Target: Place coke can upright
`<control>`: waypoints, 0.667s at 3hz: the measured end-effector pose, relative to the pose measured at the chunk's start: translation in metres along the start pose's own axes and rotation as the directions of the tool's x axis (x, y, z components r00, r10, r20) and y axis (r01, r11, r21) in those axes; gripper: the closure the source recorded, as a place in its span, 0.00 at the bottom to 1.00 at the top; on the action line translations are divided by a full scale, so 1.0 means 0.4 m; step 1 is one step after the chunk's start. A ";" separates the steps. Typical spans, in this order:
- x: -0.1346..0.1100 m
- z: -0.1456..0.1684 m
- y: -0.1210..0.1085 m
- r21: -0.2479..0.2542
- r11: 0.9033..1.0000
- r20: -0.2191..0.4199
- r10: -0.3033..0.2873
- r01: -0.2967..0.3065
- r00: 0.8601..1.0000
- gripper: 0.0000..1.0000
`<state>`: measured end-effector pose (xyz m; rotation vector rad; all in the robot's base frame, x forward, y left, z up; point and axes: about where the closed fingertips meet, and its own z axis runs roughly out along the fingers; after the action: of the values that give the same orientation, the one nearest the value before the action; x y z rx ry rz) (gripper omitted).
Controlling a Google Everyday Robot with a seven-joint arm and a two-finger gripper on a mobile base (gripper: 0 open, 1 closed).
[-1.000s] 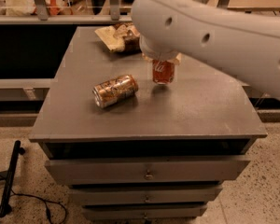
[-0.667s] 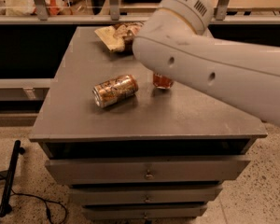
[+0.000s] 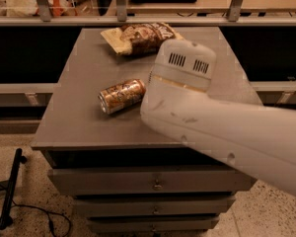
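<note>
Dim warm light; soft shadows; jaws hidden behind arm [image 3: 212, 117].

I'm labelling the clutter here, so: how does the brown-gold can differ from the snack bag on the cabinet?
The brown-gold can is a rigid, shiny cylinder; the snack bag is flat and crinkled. The can lies on its side near the middle of the cabinet top; the bag lies at the far edge. Both are brownish and rest on that top. The gripper is out of sight behind the white arm.
</note>
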<state>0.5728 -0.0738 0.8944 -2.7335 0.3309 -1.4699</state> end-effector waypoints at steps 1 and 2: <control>-0.037 -0.034 0.016 -0.020 1.000 -0.075 0.011 -0.012 0.997 1.00; -0.084 -0.063 0.027 -0.025 0.997 -0.113 0.075 -0.078 0.991 1.00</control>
<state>0.5321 -0.0759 0.8796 -2.6335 0.4587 -1.6149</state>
